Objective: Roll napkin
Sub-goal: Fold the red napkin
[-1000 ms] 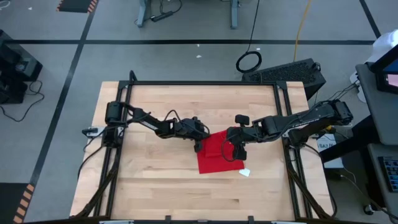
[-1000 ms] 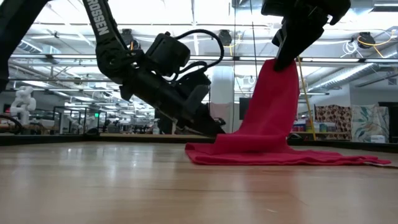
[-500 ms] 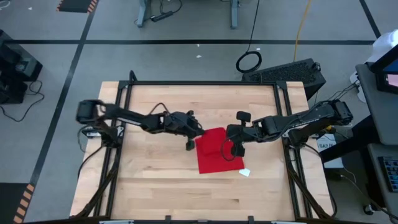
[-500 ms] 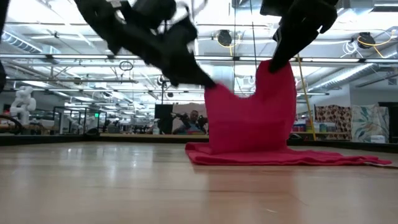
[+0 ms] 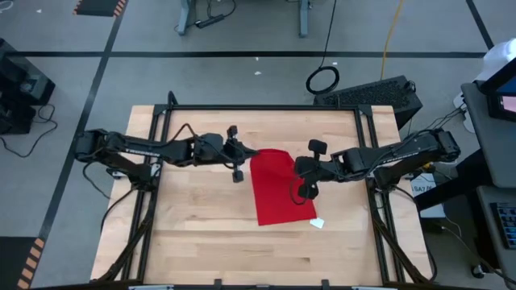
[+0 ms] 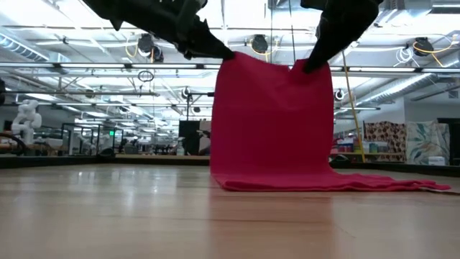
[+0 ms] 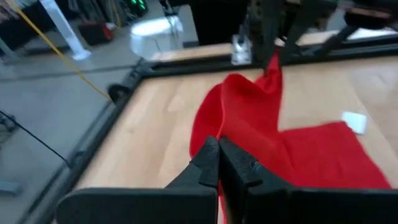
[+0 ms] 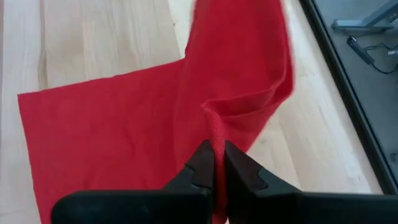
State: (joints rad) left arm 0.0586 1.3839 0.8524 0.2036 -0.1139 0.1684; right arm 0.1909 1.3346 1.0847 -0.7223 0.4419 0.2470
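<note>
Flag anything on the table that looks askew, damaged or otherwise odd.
Nothing is damaged or spilled. The red fabric napkin is only half flat: the left gripper and right gripper each pinch a corner, holding one edge up like a curtain while the rest lies on the wooden table.

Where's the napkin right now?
In the low view the napkin hangs like a curtain at table centre, its top edge pinched by the left gripper and right gripper; its lower part lies on the table.
</note>
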